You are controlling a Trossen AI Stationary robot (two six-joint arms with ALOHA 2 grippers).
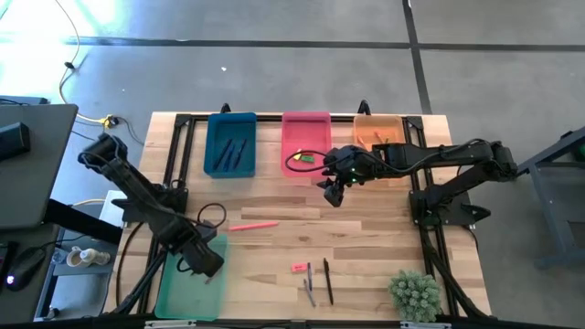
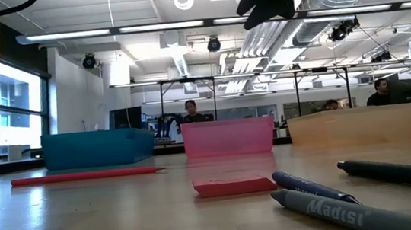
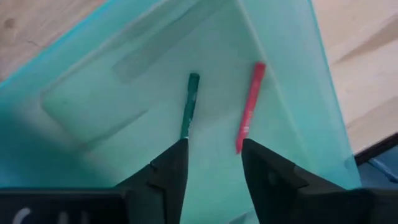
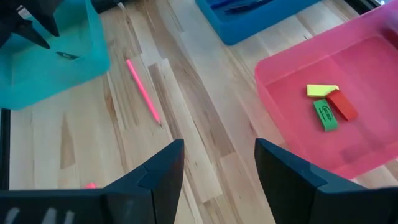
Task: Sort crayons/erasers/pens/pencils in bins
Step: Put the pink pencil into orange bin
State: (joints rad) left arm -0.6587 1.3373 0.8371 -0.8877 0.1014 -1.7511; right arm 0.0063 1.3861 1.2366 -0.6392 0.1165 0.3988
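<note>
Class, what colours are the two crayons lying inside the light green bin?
Dark green crayon and red crayon, clearest in the left wrist view.

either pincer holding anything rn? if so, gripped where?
Nothing held. Left pincer is open over the light green bin, with a green crayon and a red crayon lying loose inside. Right pincer is open and empty above the table.

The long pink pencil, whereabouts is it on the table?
In the high view, the pink pencil lies loose on the bare wood left of centre, between the light green bin and the pink bin.
</note>
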